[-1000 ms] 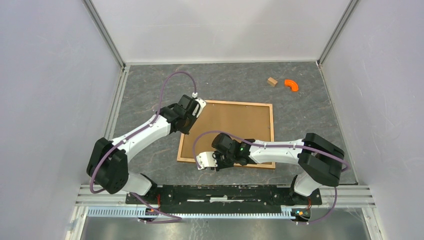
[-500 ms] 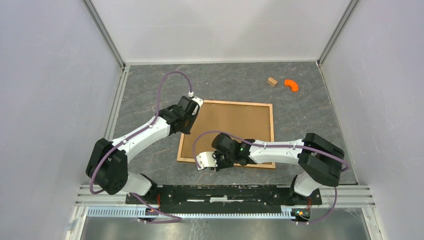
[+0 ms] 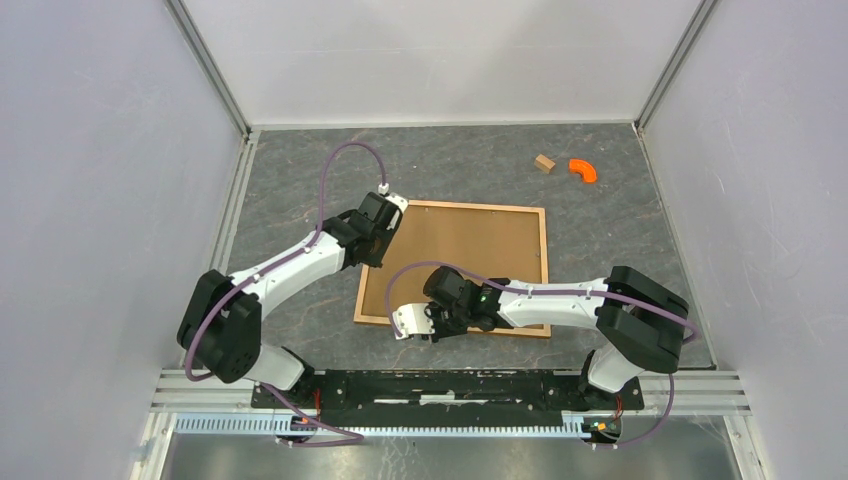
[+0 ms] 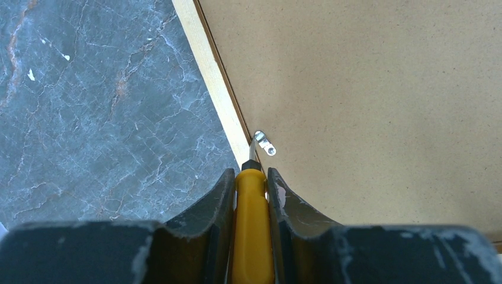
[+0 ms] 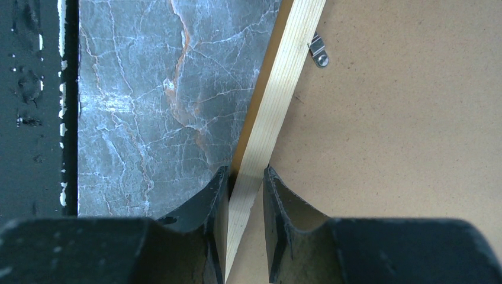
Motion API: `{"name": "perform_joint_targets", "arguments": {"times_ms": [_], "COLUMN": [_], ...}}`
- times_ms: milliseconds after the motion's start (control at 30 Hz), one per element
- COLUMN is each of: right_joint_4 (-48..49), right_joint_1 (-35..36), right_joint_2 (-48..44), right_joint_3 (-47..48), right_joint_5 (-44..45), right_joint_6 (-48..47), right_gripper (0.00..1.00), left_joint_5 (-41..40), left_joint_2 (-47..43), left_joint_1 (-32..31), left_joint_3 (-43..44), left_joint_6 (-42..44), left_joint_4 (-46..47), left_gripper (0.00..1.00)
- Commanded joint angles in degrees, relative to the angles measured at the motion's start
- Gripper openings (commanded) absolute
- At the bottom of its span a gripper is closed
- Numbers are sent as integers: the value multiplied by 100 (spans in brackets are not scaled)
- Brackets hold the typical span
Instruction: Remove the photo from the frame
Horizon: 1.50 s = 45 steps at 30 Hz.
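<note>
One frame (image 3: 546,262) lies flat on the table (image 3: 620,240), back side up, with the brown backing board (image 3: 470,250) seated inside its wooden border.

Left arm: extended forward and inward over the frame's left rail, near the far-left corner. The left gripper (image 4: 250,177) is pinching the yellow handle of a screwdriver (image 4: 251,231). The blade points forward from the fingertips. Its tip touches a metal tab (image 4: 263,144) fixed at the seam between rail and board. Grey table surface lies to the left of the fingers, backing board to the right.

Right arm: folded low across the near edge, forearm running leftward, wrist near the near-left corner. The right gripper (image 5: 244,174) straddles the pale rail, one finger on the table side and one on the board side, both pressed against the wood. A second metal tab (image 5: 318,52) sits ahead of and to the right of these fingers.

Beyond the frame's far-right corner, well apart from both grippers, rest a small wooden block (image 3: 544,163) and an orange curved piece (image 3: 582,170).

Change over the last second: the left arm has shifted slightly and its cable loop has altered shape. Right arm and frame are unmoved.
</note>
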Motion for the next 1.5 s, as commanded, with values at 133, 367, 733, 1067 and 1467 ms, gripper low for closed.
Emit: {"name": "perform_joint_targets", "arguments": {"times_ms": [133, 367, 733, 1067, 1467], "right_joint_4": [-242, -242, -300, -700, 429], "right_joint_1": [81, 78, 76, -678, -3585], "right_joint_2": [251, 271, 196, -469, -2509], "right_joint_3": [-204, -200, -166, 502, -725], "right_joint_5": [-122, -119, -168, -655, 248], "right_joint_6": [-126, -128, -146, 83, 2248], "right_gripper": [0, 0, 0, 60, 89], "left_joint_5": [1049, 1569, 1882, 2863, 3403], "left_joint_2": [1, -141, -320, -656, -1003], "left_joint_1": [27, 27, 41, 751, 1638], "left_joint_3": [-181, -226, -232, 378, 771], "left_joint_6": [-222, -183, -53, 161, -3], "left_joint_4": [148, 94, 42, -428, -606], "left_gripper": [2, 2, 2, 2, 2]}}
